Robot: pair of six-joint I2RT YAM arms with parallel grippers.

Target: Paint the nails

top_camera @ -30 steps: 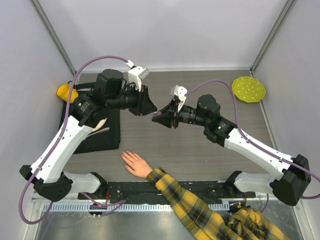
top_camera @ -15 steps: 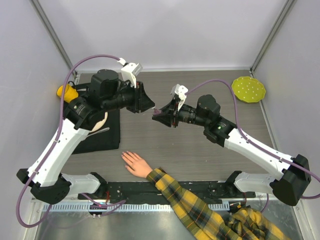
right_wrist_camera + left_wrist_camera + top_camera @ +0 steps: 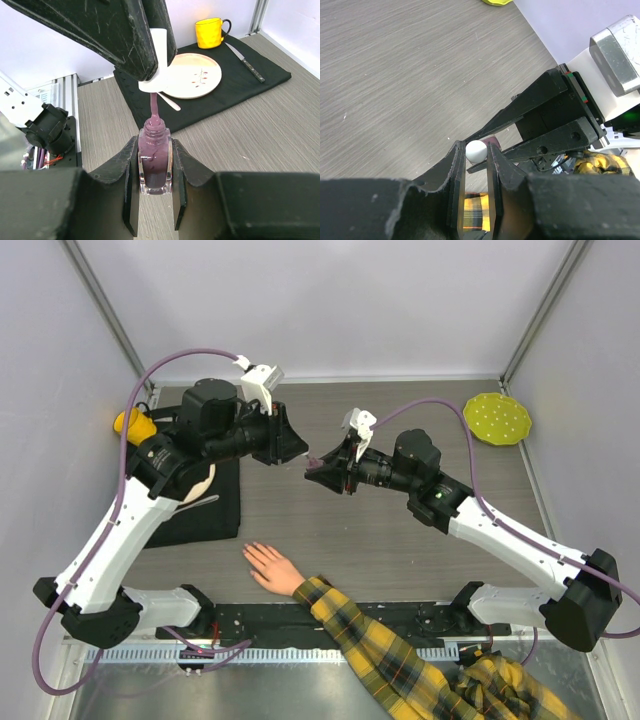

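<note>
My right gripper (image 3: 155, 146) is shut on a small glass bottle of purple polish (image 3: 155, 162), holding it upright in the air. Just above it my left gripper (image 3: 476, 148) is shut on the bottle's white cap (image 3: 475, 150). The cap's purple brush stem (image 3: 153, 106) hangs down from the cap and still reaches into the bottle's neck. In the top view both grippers meet over the table's middle, left gripper (image 3: 300, 453) and right gripper (image 3: 317, 472). The pale hand (image 3: 272, 568) with a plaid sleeve lies flat near the front edge; its nails are too small to make out.
A black mat (image 3: 195, 502) at the left carries a pale plate (image 3: 192, 75), a spoon, a knife (image 3: 245, 62) and a yellow mug (image 3: 210, 32). At the back right corner a yellow-green disc (image 3: 497, 420) lies flat. Grey walls close in the table.
My left gripper has drawn back up and to the left with the cap, lifting the brush partly out of the bottle. The right gripper and the hand have stayed still.
</note>
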